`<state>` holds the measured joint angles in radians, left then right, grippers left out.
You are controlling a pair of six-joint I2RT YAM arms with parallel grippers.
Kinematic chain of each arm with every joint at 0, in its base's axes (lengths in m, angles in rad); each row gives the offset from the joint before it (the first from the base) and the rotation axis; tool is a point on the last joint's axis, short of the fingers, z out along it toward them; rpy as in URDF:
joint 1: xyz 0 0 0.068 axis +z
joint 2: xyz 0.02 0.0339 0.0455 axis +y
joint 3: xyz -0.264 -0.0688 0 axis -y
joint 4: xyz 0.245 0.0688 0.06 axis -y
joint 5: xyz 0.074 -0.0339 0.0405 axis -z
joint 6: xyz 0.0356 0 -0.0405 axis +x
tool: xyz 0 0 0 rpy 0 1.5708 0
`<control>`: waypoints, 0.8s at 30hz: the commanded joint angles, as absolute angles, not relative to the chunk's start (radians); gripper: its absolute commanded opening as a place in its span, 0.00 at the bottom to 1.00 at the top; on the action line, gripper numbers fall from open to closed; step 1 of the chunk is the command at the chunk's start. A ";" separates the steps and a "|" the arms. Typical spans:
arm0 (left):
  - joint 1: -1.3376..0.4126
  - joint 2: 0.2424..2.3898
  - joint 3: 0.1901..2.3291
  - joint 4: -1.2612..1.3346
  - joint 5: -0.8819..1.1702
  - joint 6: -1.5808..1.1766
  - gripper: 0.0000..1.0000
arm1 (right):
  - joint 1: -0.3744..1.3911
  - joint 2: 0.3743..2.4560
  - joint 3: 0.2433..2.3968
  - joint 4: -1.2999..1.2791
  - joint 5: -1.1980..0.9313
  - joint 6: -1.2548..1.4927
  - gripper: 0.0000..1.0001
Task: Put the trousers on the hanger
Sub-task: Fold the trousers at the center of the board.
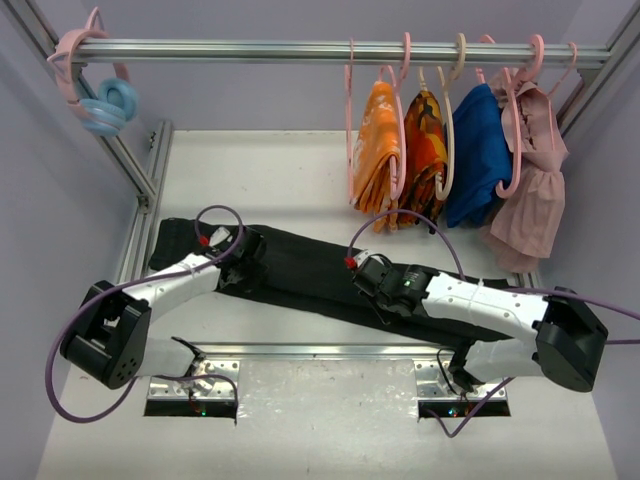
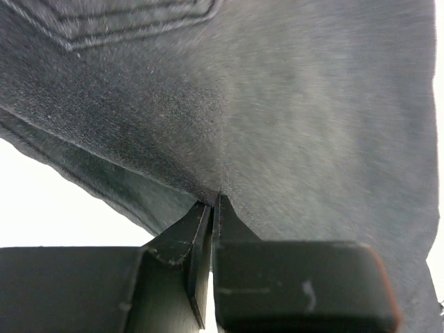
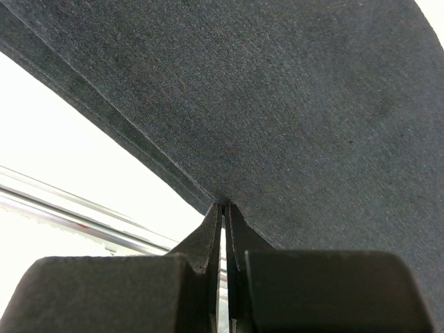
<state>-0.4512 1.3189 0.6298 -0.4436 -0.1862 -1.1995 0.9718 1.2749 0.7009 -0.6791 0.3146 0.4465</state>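
Left gripper [image 1: 243,252] and right gripper [image 1: 360,272] each pinch the near edge of the trousers [image 1: 300,268]. They lie flat on the table [image 1: 270,170], long axis left-right, right end nearer. Behind them the rail [image 1: 250,48] holds the hanger [image 1: 350,140], orange cloths [image 1: 400,150] and a blue garment [image 1: 478,150].

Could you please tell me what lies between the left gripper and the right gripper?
Only the black trousers: their fabric spans the stretch from the left gripper to the right gripper, seen in the top external view.

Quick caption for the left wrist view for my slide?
The left gripper, shut, pinches an edge of the black trousers; stitching shows upper left.
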 commanded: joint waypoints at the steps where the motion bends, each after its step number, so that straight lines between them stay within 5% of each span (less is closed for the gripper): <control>1: -0.459 1.216 0.735 -0.524 -0.292 -1.151 0.00 | 0.980 1.217 0.698 -0.720 0.344 0.468 0.00; 24: -0.459 0.944 0.527 -0.587 -0.340 -1.072 0.00 | 1.037 1.261 0.705 -0.805 0.234 0.495 0.03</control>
